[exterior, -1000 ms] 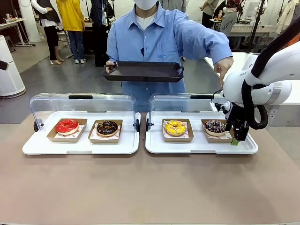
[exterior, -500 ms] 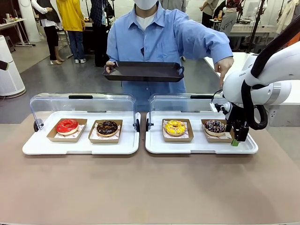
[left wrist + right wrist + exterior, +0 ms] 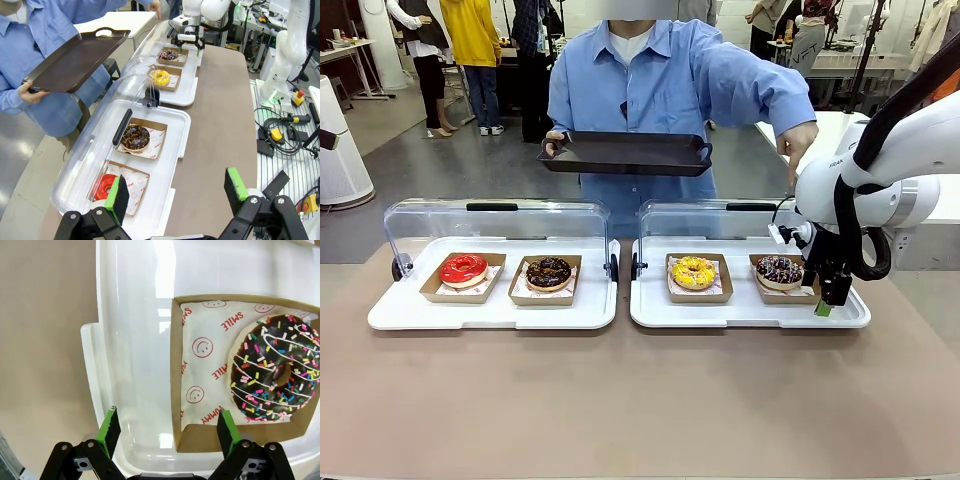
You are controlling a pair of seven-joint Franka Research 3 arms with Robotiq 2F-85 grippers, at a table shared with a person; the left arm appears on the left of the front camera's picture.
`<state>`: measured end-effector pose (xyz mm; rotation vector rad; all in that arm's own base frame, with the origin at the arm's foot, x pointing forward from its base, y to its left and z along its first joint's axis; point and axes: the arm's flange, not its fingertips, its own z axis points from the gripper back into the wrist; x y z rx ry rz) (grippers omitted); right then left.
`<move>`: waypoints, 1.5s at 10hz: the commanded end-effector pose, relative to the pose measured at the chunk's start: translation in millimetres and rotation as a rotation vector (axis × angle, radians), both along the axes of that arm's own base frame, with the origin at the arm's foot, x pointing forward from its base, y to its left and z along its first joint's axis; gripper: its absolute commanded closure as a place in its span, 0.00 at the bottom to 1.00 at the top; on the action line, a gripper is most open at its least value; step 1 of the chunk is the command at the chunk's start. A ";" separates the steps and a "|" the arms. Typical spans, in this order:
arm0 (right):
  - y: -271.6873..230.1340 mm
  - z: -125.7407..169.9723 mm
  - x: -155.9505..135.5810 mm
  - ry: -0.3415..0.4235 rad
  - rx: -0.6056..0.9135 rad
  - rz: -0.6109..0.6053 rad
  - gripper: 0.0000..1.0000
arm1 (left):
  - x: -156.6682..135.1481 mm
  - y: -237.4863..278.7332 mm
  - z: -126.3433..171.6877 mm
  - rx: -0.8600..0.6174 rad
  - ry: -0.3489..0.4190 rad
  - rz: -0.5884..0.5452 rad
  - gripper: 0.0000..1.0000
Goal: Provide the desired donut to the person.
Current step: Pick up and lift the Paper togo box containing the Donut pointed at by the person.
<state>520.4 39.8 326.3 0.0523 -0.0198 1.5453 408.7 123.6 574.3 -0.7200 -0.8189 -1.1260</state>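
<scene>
Person [image 3: 660,80]: is standing at the far side of the table in a light-blue shirt, holding a dark serving tray [image 3: 625,152] level in one hand. The other hand [image 3: 800,140] is hanging above the right end of the display.
Sprinkled chocolate donut [image 3: 779,268]: is lying on printed paper in its cardboard box [image 3: 176,370], at the right end of the right white tray [image 3: 740,316]. Nothing is gripping it.
Right gripper [image 3: 167,415]: is hovering low at the box's near outer corner with its jaws spread wide and nothing held. One finger [image 3: 109,426] is sitting over bare tray and the other [image 3: 223,427] over the box's corner, so the box wall is lying between them.
Left gripper [image 3: 175,175]: is hanging high beyond the left end of the left white tray [image 3: 490,313], jaws wide apart and carrying nothing.
Yellow donut [image 3: 693,271]: is resting in its own box, sharing the right white tray.
Red donut [image 3: 463,268] and plain chocolate donut [image 3: 549,271]: are sitting boxed side by side on the left white tray.
Clear lids [image 3: 500,220]: are standing tipped back behind both trays.
Table [image 3: 640,400]: brown, is carrying both trays.
</scene>
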 end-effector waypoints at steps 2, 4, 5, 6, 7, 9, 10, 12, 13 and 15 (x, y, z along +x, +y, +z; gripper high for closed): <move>0.3 -3.5 6.7 0.014 -0.019 -0.010 0.00 | -0.5 0.2 1.6 -0.004 -0.003 -0.001 0.00; 0.5 -5.4 6.9 0.006 -0.021 -0.003 0.35 | -0.5 0.2 1.6 -0.004 -0.003 -0.001 0.00; 0.4 -6.2 7.1 0.004 -0.020 -0.003 0.60 | -0.5 0.2 1.6 -0.004 -0.003 -0.001 0.00; 0.5 -6.9 7.3 0.004 -0.019 0.000 0.95 | -0.5 0.2 1.6 -0.004 -0.003 -0.001 0.00; 0.7 -8.0 7.3 0.004 -0.018 0.002 1.00 | -0.5 0.2 1.6 -0.004 -0.003 -0.001 0.00; -0.1 -9.4 6.7 0.003 -0.014 0.004 1.00 | -0.5 0.2 1.6 -0.004 -0.003 -0.001 0.00; -0.7 -9.8 6.3 0.001 -0.013 0.005 0.97 | -0.5 0.2 1.6 -0.004 -0.003 -0.001 0.00; -2.0 -10.4 5.9 0.000 -0.011 0.005 1.00 | -0.5 0.2 1.6 -0.004 -0.003 -0.001 0.00; -2.3 -10.5 5.9 0.000 -0.011 0.006 1.00 | -0.5 0.2 1.6 -0.004 -0.003 -0.001 0.00; -2.6 -10.5 5.9 -0.002 -0.010 0.011 1.00 | -0.5 0.2 1.6 -0.004 -0.003 -0.001 0.00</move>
